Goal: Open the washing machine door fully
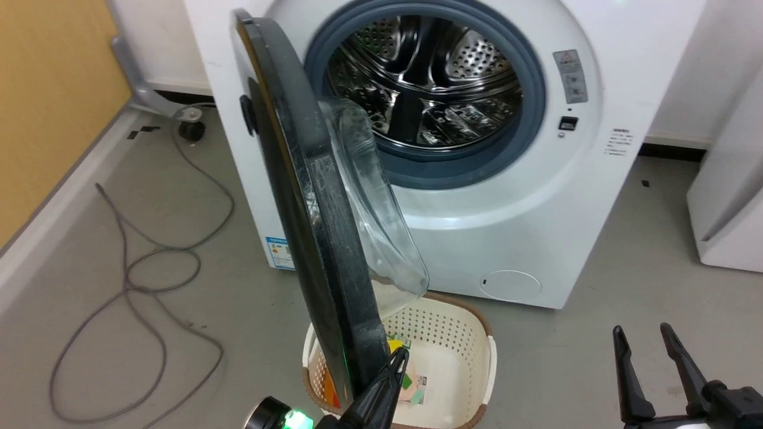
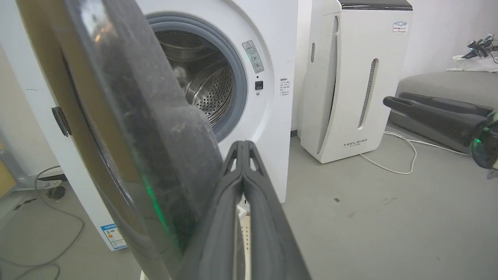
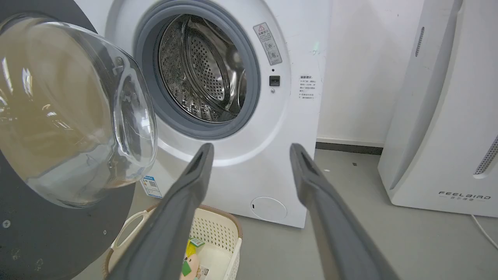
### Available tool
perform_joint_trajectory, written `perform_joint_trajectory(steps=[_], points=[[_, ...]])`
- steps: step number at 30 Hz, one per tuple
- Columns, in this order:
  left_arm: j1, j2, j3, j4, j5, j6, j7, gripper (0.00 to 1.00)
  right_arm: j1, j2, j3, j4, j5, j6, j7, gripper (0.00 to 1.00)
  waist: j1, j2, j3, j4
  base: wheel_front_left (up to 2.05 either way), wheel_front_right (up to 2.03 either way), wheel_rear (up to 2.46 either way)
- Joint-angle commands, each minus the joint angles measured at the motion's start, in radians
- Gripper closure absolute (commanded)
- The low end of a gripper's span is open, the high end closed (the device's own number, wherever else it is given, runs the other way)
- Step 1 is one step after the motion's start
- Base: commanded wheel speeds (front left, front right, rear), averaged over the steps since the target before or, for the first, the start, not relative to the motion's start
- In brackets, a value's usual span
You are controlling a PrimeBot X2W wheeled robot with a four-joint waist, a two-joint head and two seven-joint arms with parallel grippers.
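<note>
**Left claw clenched beside the door's lower rim, right claw spread and empty**

The left claw (image 1: 398,356) rises from the bottom of the head view, its two dark fingers pressed flat together with nothing between them, angled up and a little to the right. A green light glows at its wrist. Immediately to its left stands the lower rim of the washing machine door (image 1: 310,196). Whether the fingers touch it cannot be told. The door juts out from the washing machine (image 1: 524,226) nearly edge-on to the head camera, hinged on the machine's left side, with its glass bowl (image 3: 70,116) facing the claw's side. Directly beneath the fingertips sits a cream basket (image 1: 484,336) on the floor. Beyond them gapes the steel drum (image 1: 429,77).

Well off to the right, the right claw (image 1: 641,329) points upward, fingers parted wide and holding nothing, apart from door and machine. Further right of it stands a white FEELBIRD appliance (image 3: 447,116).
</note>
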Motion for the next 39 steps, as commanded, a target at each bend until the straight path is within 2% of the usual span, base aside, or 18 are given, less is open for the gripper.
perform_joint_trajectory(steps=[1, 14, 21, 30, 39], points=[[0.015, 0.004, 0.006, -0.001, 0.001, -0.001, -0.004, 1.0, 0.007, 0.005, 0.0, 0.002, 0.011, 0.001, -0.005, 0.0, 0.0, -0.0001, -0.002, 0.014, 0.0, 0.0, 0.0], [0.022, 0.018, 0.022, -0.022, 0.012, -0.006, -0.004, 1.0, 0.009, 0.005, 0.002, 0.001, 0.017, 0.001, -0.005, 0.0, 0.0, -0.0001, 0.0, 0.184, 0.0, 0.0, 0.0], [0.027, 0.033, 0.048, -0.023, 0.011, 0.002, -0.004, 1.0, 0.004, 0.005, -0.004, -0.001, 0.02, 0.001, -0.005, 0.0, 0.0, -0.0001, 0.004, 0.252, 0.0, 0.0, 0.0], [0.015, 0.077, 0.138, -0.024, -0.001, 0.028, -0.004, 1.0, 0.002, 0.005, 0.0, 0.0, 0.024, 0.001, -0.005, 0.0, 0.0, -0.0001, 0.014, 0.312, 0.0, 0.0, 0.0], [-0.018, 0.125, 0.27, 0.037, -0.041, 0.049, -0.004, 1.0, -0.001, 0.005, 0.001, -0.004, 0.013, 0.001, -0.005, 0.0, 0.0, -0.0001, 0.028, 0.33, 0.0, 0.0, 0.0]])
